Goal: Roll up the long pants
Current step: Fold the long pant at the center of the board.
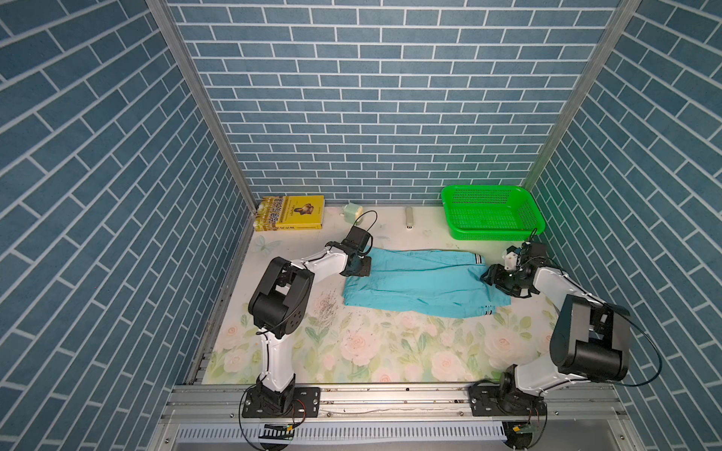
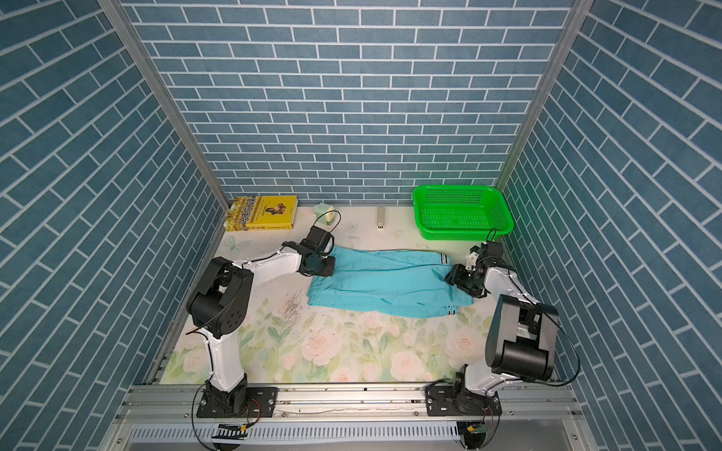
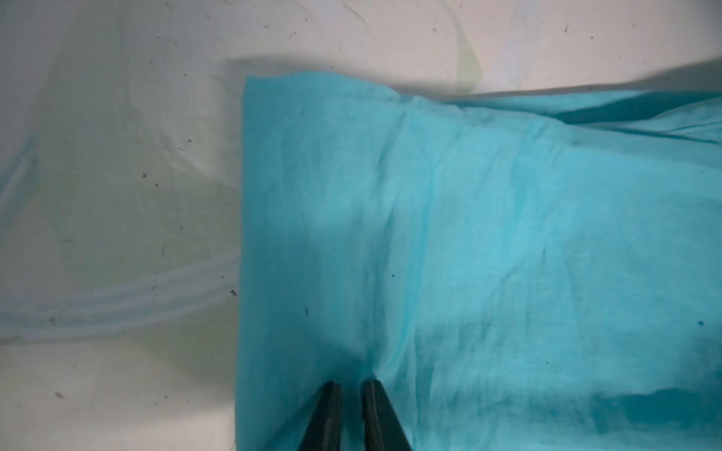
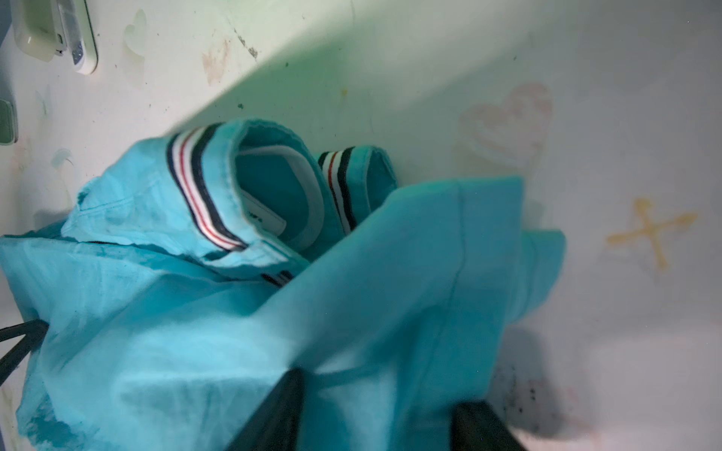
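Turquoise long pants (image 1: 422,285), green basket (image 1: 527,230), yellow book (image 1: 291,213), rose-patterned table (image 1: 390,351).

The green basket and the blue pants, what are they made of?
The bright green rectangular mesh basket looks like moulded plastic: glossy, stiff rim, walls full of small holes. The turquoise long pants look like thin woven cloth, matte and soft, since they wrinkle and fold; the exact fibre can't be told.

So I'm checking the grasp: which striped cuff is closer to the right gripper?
The far striped cuff, toward the green basket. It sits just beside the right gripper; the near striped cuff lies farther off, by the pants' front edge.
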